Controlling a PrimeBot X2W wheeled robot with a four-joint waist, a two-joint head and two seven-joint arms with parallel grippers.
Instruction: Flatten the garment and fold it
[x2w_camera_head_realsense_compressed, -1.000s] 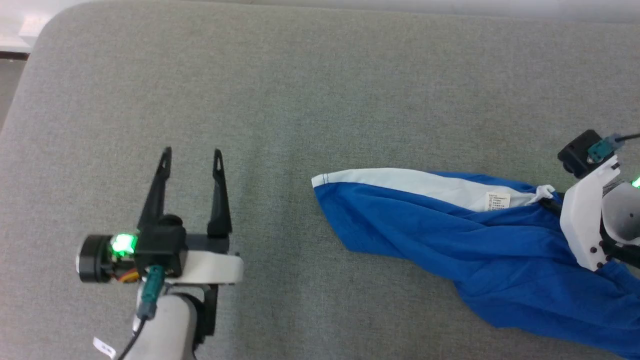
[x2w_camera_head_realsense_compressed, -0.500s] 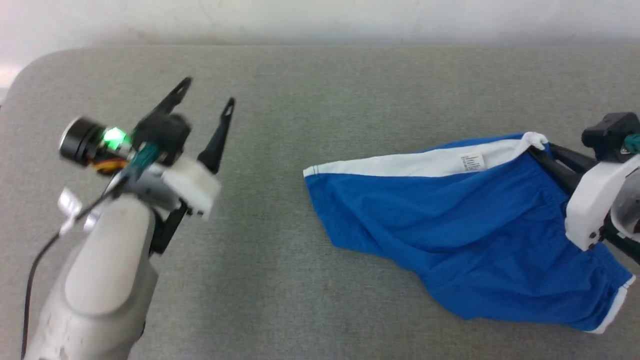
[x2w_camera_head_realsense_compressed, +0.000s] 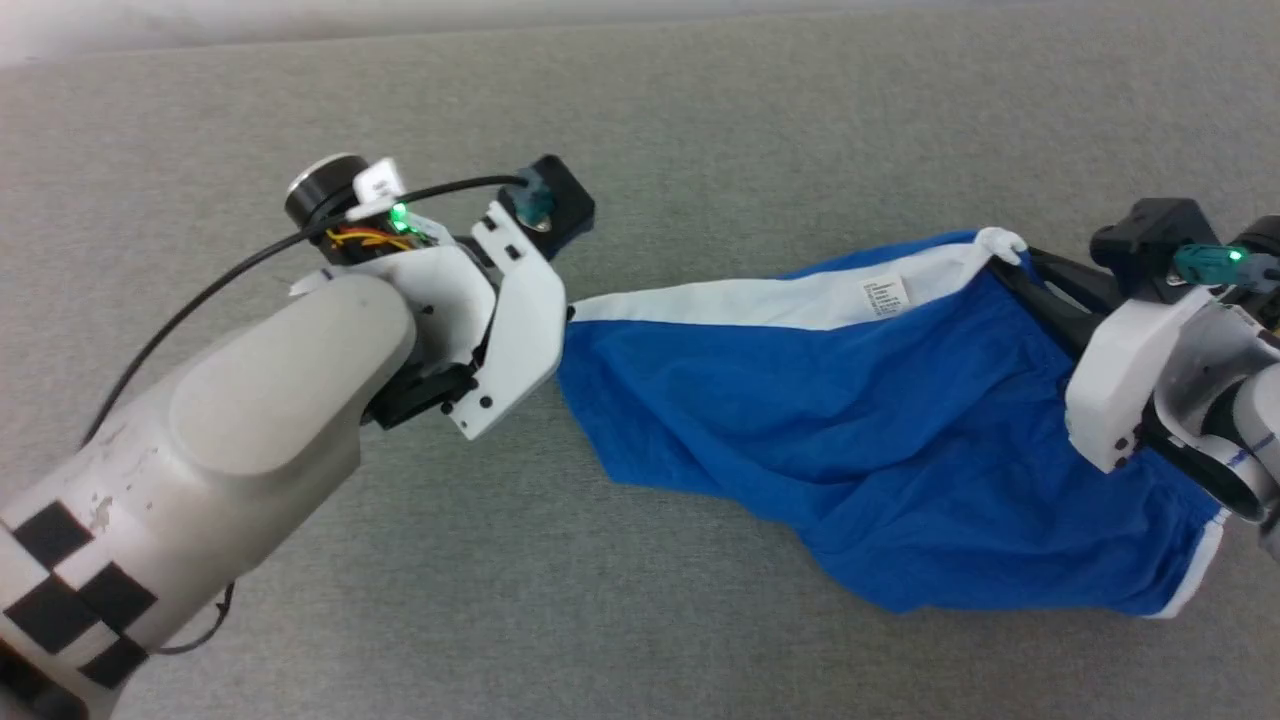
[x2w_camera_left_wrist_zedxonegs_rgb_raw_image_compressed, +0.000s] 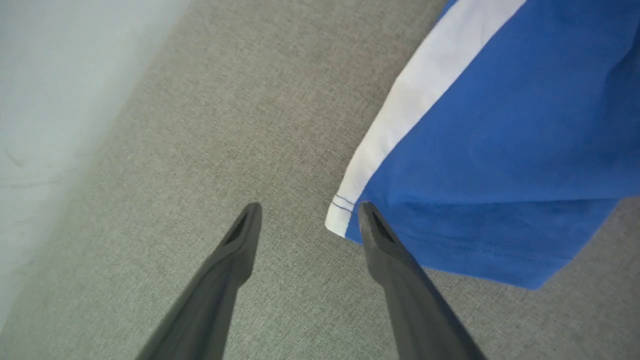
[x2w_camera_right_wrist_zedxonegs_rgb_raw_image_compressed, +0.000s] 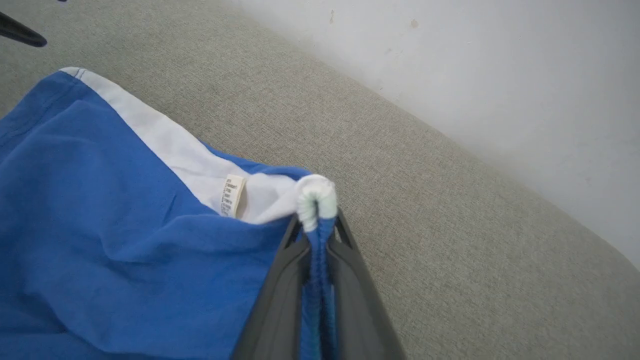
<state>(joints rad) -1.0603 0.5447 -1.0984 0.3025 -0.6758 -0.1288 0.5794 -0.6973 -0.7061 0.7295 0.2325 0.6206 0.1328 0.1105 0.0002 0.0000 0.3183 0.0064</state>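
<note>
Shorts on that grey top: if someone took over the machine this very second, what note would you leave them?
Right end effector: shut on the shorts, pinching the bunched white end of the stripe near the label.
Left end effector: open, holding nothing, with the striped hem corner below its fingertips.
Shorts: lying on the grey surface, strung out between the two arms, rumpled, lower part sagging.
Done: one end gripped.
Left: probably close the left on the hem corner, pull the shorts flat, then fold.

right gripper (x2w_camera_head_realsense_compressed: 1008, 264) pinches garment (x2w_camera_head_realsense_compressed: 850, 420)
</note>
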